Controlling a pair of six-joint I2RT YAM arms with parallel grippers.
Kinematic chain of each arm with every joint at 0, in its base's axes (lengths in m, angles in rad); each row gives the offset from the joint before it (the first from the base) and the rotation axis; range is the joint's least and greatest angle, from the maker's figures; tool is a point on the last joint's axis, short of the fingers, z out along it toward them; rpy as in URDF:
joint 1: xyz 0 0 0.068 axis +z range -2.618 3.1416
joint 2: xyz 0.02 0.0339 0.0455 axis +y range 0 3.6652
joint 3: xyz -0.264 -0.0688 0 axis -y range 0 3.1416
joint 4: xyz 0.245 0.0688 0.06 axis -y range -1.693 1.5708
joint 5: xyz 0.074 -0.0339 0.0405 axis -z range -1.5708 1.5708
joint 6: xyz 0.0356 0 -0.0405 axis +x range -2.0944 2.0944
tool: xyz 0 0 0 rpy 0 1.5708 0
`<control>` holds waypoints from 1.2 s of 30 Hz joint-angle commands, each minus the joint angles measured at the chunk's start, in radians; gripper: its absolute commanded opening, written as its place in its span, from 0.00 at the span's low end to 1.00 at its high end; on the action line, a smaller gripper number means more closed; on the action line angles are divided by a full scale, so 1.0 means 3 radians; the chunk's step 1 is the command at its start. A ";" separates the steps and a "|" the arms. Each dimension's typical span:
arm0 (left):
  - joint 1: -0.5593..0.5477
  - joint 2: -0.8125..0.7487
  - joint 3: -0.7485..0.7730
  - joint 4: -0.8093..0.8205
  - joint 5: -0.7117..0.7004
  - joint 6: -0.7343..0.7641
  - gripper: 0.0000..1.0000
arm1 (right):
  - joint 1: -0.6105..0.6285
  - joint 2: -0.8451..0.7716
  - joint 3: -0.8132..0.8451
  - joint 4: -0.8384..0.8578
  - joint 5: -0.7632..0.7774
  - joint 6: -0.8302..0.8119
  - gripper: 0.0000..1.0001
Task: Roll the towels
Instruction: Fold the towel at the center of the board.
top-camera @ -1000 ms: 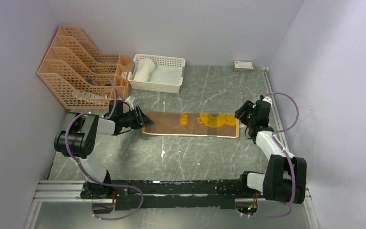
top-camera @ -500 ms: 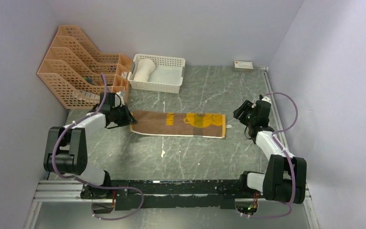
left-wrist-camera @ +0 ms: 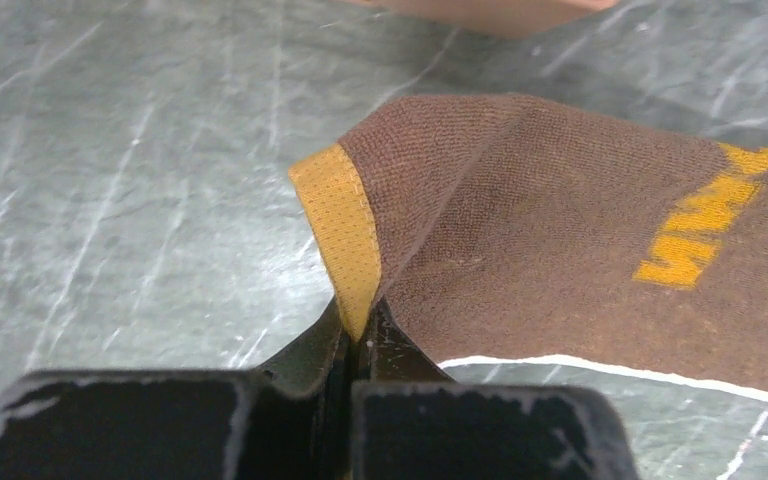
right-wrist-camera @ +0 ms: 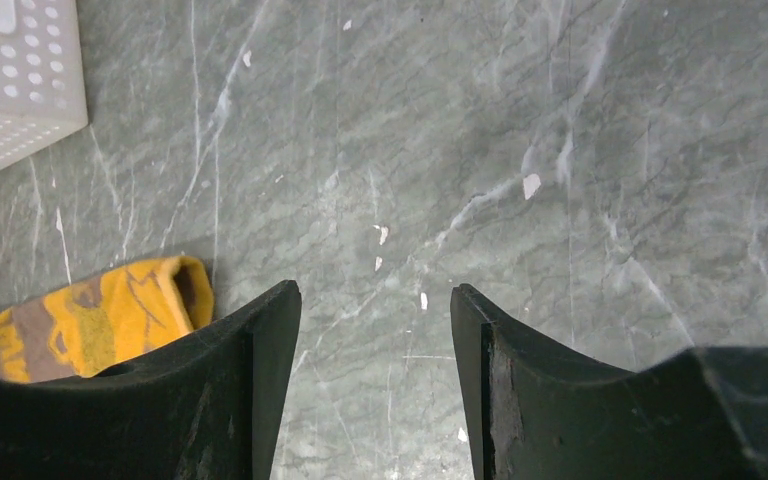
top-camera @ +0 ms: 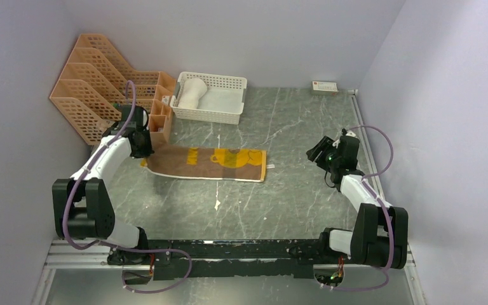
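The brown towel (top-camera: pixel 206 162) with mustard-yellow patches lies flat and stretched across the left middle of the table. My left gripper (top-camera: pixel 143 150) is shut on its left end. In the left wrist view the fingertips of that gripper (left-wrist-camera: pixel 362 325) pinch the yellow hem, and the brown towel (left-wrist-camera: pixel 560 230) lifts slightly from there. My right gripper (top-camera: pixel 318 152) hangs open to the right of the towel, apart from it. In its wrist view the right gripper (right-wrist-camera: pixel 375 300) has only table between the fingers, with the towel's far end (right-wrist-camera: pixel 110 315) at the left. The cream-white towel (top-camera: pixel 191 93) lies rolled in the white basket (top-camera: pixel 229 113).
Orange lattice file racks (top-camera: pixel 101 82) stand at the back left, close behind my left gripper. A small white box (top-camera: pixel 325 87) lies at the back right by the wall. A corner of the basket (right-wrist-camera: pixel 15 80) shows in the right wrist view. Walls enclose three sides.
My left gripper has shut on the brown towel's left end and dragged the whole towel leftwards toward the racks. The towel's right end has slid away from my right gripper, which stays open.
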 commanded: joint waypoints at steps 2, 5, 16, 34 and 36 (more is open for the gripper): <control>0.0040 -0.0001 0.0278 -0.0468 -0.0194 0.0012 0.07 | -0.0004 0.0036 0.0128 -0.0087 -0.0097 0.0012 0.57; -0.0002 -0.0044 0.0396 -0.0487 0.0275 -0.0179 0.07 | -0.0004 0.0010 0.0143 -0.0136 -0.0082 0.0003 0.57; -0.1257 0.0807 0.1191 -0.0670 0.0485 -0.0972 0.07 | -0.0004 0.0045 0.0154 -0.0255 -0.0141 -0.0076 0.58; -0.2285 0.2565 0.2926 -0.0913 0.0954 -0.0992 0.07 | -0.0005 0.0164 0.0140 -0.0242 -0.0233 -0.0102 0.58; -0.2316 0.2612 0.2971 -0.0954 0.1027 -0.0921 0.07 | -0.0004 0.0189 0.0141 -0.0232 -0.0248 -0.0090 0.58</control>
